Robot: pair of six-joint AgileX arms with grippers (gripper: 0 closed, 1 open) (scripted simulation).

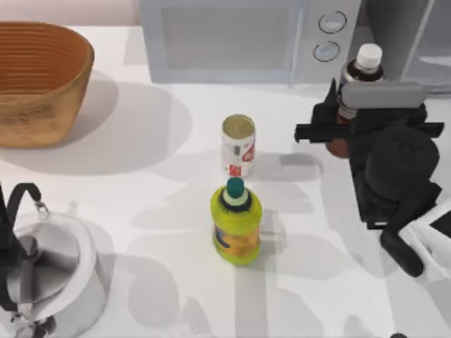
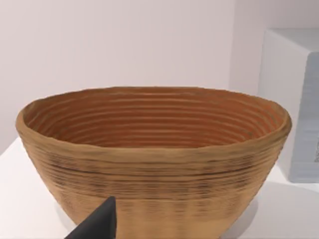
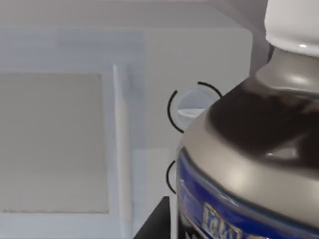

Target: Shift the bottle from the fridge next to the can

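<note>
Presently the right tool (image 1: 337, 120) is seen at the right rear of the surface (image 1: 141, 211), pinching the bottle (image 1: 361, 74) at its body, below the white cap. The bottle is held upright, out in front of the fridge (image 1: 416, 35) and beside the microwave (image 1: 239, 39); whether its base touches the surface cannot be told, as the arm covers it. In the right wrist view the bottle (image 3: 254, 164) is pressed close against the camera, with the microwave's knob (image 3: 192, 107) behind it. The can (image 1: 238, 146) is found well apart from the tool, toward the centre of the surface, upright. The yellow-green bottle (image 1: 236, 222) is noted just in front of the can. The left tool (image 2: 97, 224) is parked far across at the near left corner, facing the basket (image 2: 149, 159); whether its fingers are spread cannot be told. A kettle (image 1: 49, 274) is seen beside it.
</note>
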